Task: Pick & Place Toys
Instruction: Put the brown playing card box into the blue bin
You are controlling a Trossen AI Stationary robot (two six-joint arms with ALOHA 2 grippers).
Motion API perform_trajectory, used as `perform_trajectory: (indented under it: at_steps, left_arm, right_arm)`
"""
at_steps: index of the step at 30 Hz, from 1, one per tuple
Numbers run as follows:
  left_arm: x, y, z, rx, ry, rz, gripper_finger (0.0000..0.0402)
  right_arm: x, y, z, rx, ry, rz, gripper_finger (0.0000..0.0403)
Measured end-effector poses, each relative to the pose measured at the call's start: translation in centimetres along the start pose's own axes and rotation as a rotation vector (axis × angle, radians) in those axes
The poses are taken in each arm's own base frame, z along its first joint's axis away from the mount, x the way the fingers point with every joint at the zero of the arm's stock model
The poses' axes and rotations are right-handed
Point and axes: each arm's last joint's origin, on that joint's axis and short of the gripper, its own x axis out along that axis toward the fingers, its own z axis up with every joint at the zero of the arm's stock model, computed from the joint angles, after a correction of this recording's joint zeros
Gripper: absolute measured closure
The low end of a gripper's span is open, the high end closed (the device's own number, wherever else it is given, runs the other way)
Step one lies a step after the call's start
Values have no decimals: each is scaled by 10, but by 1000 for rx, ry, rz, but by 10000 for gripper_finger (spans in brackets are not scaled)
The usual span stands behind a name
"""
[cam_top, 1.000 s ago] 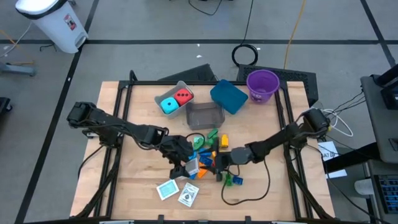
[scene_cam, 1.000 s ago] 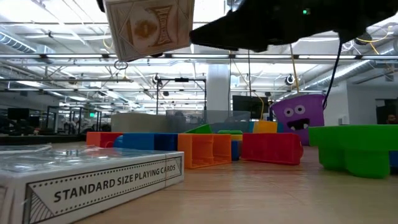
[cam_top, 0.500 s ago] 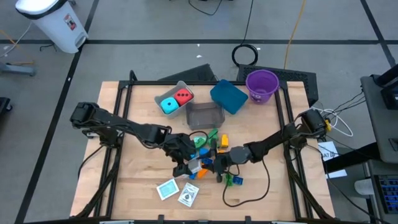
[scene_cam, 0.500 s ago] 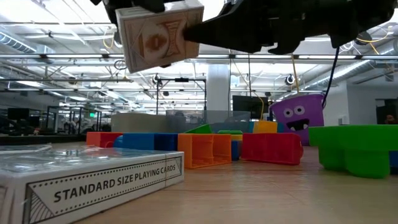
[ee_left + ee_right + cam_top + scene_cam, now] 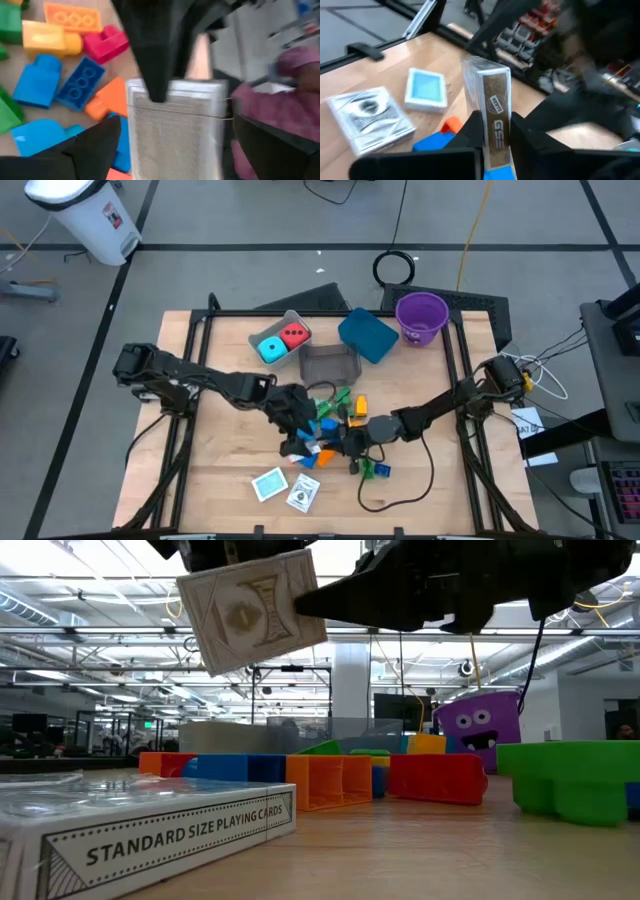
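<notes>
Now handing a card deck across, above the brick pile.

My right gripper point(image 5: 495, 131) has its fingers pinched narrow on the deck point(image 5: 252, 608), holding it on edge in the air over the bricks point(image 5: 335, 420) at mid-table, while my left gripper point(image 5: 165, 145) stands wide, its fingers either side of the deck and, as far as I can tell, no longer gripping. I judge this as a hand-over with the right arm taking the load. Two more decks point(image 5: 285, 488) lie flat on the table nearer me, and the cyan and red cubes point(image 5: 280, 342) sit in the grey bin point(image 5: 262, 330). Next I'd back the left arm clear, then carry the deck to a bin, watching that it doesn't slip.
</notes>
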Motion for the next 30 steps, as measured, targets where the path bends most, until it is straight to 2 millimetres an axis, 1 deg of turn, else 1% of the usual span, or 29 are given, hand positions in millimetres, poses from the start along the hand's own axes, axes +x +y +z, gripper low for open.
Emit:
perform_trajectory:
  at_steps: [3, 8, 11, 13, 16, 19, 21, 23, 26, 30]
  left_arm:
    - [-20, -5, 5, 30, -47, -20, 10]
    - [-55, -21, 6, 139, -162, 43, 21]
    - [-74, -29, 2, 225, -224, 149, 25]
    - [-79, -32, -6, 268, -237, 229, 24]
    - [-79, -31, -17, 309, -264, 334, 20]
    - [-70, -22, -24, 308, -319, 400, 16]
    - [-62, -12, -32, 307, -321, 425, 17]
    - [-53, -2, -36, 306, -348, 430, 20]
    - [-44, 15, -46, 272, -351, 446, 24]
    - [-41, 32, -56, 233, -377, 462, 23]
  right_arm:
    - [-4, -2, 2, 21, 25, 13, 379]
    - [-15, -8, 11, 113, 82, 5, 379]
    - [-26, -14, 20, 182, 132, -84, 379]
    - [-34, -18, 25, 220, 168, -173, 379]
    - [-47, -26, 31, 285, 210, -338, 378]
    - [-57, -34, 36, 338, 226, -499, 377]
    - [-61, -39, 34, 351, 232, -581, 377]
    - [-66, -45, 28, 361, 245, -647, 377]
    - [-70, -62, 15, 393, 264, -721, 377]
    - [-79, -91, -11, 435, 311, -843, 377]
